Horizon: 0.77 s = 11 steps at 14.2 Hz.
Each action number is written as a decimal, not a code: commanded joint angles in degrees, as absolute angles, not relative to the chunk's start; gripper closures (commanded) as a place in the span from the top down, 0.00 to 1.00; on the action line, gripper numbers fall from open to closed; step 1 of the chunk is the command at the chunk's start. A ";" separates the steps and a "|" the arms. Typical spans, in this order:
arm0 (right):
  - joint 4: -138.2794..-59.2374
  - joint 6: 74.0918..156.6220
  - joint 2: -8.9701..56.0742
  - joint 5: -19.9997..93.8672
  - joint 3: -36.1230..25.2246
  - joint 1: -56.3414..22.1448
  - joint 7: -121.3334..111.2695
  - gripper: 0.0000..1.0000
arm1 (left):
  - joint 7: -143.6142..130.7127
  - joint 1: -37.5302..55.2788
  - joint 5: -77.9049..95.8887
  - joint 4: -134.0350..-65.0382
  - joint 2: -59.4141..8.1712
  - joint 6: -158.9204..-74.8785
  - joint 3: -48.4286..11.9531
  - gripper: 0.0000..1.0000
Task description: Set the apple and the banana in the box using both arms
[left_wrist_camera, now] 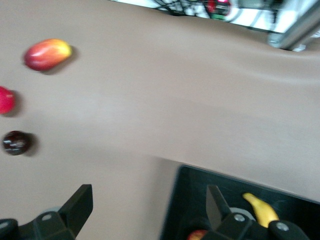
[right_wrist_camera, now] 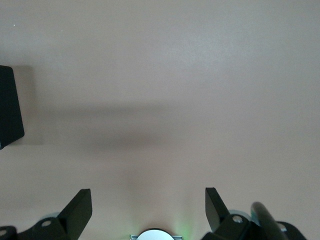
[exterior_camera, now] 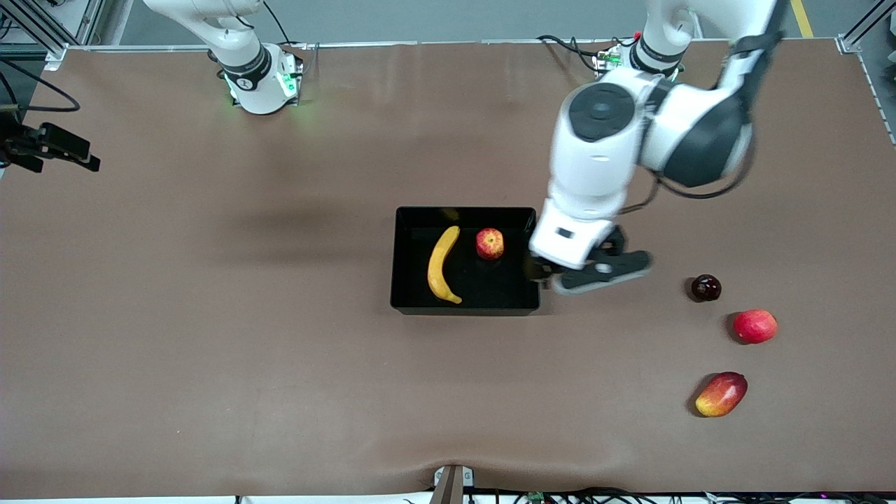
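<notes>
The curved yellow banana (exterior_camera: 442, 264) and small streaked red apple (exterior_camera: 490, 243) lie in the black low-walled plastic box (exterior_camera: 402, 259). The left tool (exterior_camera: 553, 276) hovers over the box's wall at the left arm's end, wide open and empty. The right tool (right_wrist_camera: 145, 212) is wide open and empty over the bare brown surface (exterior_camera: 210, 350).

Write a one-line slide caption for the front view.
Banana and apple lie in the box; open left pincer hovers at its edge.
</notes>
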<state>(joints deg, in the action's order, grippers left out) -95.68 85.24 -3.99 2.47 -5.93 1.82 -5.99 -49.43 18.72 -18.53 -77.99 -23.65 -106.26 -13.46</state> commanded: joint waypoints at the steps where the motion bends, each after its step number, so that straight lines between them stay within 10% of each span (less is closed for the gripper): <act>1: -94.48 84.64 -3.51 3.96 -5.27 3.95 -6.68 1.00 | -47.64 15.57 -17.06 -80.07 -19.43 -102.31 -13.97 1.00; 11: -94.31 84.73 -3.87 3.08 -4.83 2.90 -6.15 1.00 | -27.96 2.12 -10.82 -80.16 -10.29 -92.55 -13.89 1.00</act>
